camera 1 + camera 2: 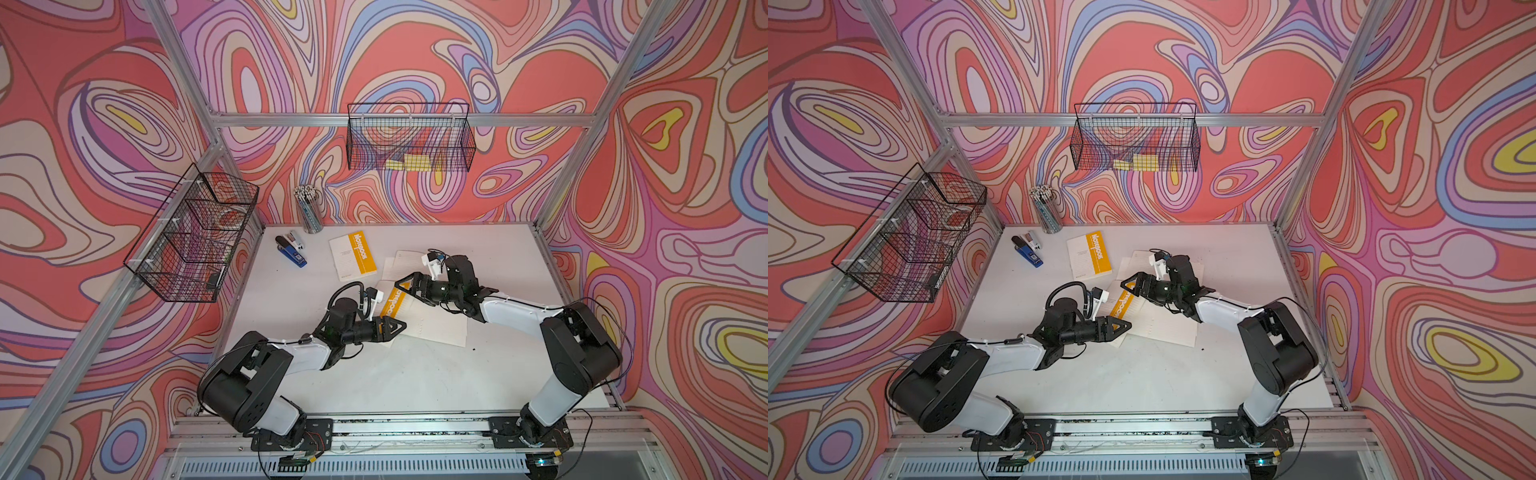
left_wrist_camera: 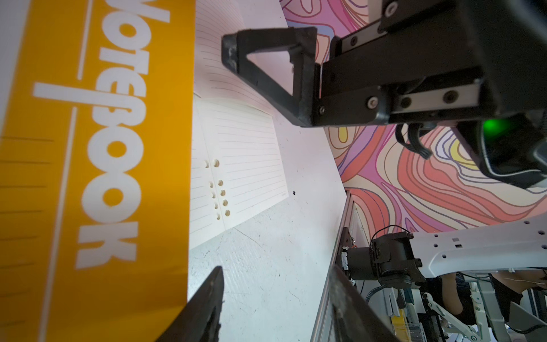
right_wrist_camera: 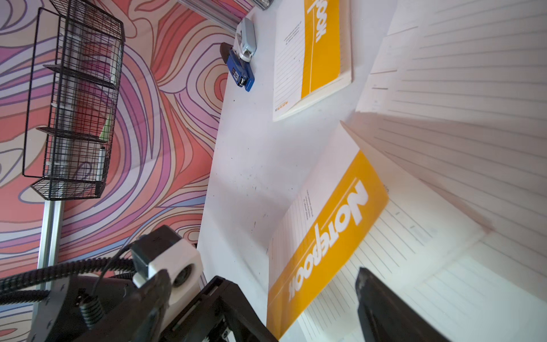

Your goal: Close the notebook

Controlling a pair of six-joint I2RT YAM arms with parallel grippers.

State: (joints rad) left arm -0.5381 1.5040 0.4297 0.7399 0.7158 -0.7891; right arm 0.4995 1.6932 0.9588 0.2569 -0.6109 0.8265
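The open notebook [image 1: 392, 301] is found near the middle of the table [image 1: 374, 382], between the 2 grippers; its yellow cover [image 2: 97, 177] is raised and tilted, not yet laid down on the pages. The left gripper [image 1: 401, 324] is seen with its jaws partly apart and nothing is held between them; the cover stands just beside 1 of its fingers [image 2: 207, 308]. The right gripper [image 1: 401, 285] is also seen with jaws apart, and no grip on the cover is shown; whether a finger touches the cover cannot be told.

Several failures are judged possible. The cover is not clamped, so it may fall back open if a pushing finger slips off its edge; the notebook may be pushed across the table instead of being folded, because nothing is seen to pin it down; the loose lined sheets [image 2: 248, 165] just beside it may be dragged or creased; the 2 grippers are close together, so a collision may be caused if both are advanced at once.
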